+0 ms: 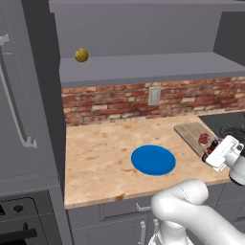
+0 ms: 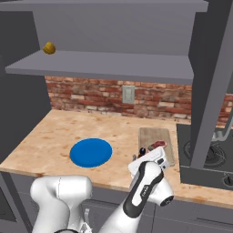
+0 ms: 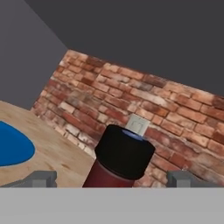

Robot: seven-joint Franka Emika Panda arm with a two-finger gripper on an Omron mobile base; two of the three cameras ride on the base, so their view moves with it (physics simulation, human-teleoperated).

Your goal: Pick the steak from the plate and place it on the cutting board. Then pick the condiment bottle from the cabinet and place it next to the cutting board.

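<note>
The steak (image 1: 204, 139) (image 2: 157, 145) lies on the cutting board (image 1: 190, 130) (image 2: 154, 135), near its middle. To the left, the blue plate (image 1: 153, 160) (image 2: 91, 152) is bare. The condiment bottle (image 1: 211, 145) (image 2: 142, 151) (image 3: 120, 159) stands upright at the board's near edge, its black cap close in the hand view. My gripper (image 1: 216, 152) (image 2: 146, 159) (image 3: 112, 179) is open around it, one fingertip (image 3: 43, 179) well off each side of the bottle. The grey cabinet shelf (image 1: 143, 72) (image 2: 100, 63) runs above the counter.
A yellowish round fruit (image 1: 81, 55) (image 2: 49, 48) sits on the shelf at the left. A dark stove (image 1: 229, 124) (image 2: 205, 159) borders the board on the right. A tall grey handled unit (image 1: 19, 119) stands at the left. A brick wall with an outlet (image 1: 154, 95) (image 2: 129, 94) backs the counter.
</note>
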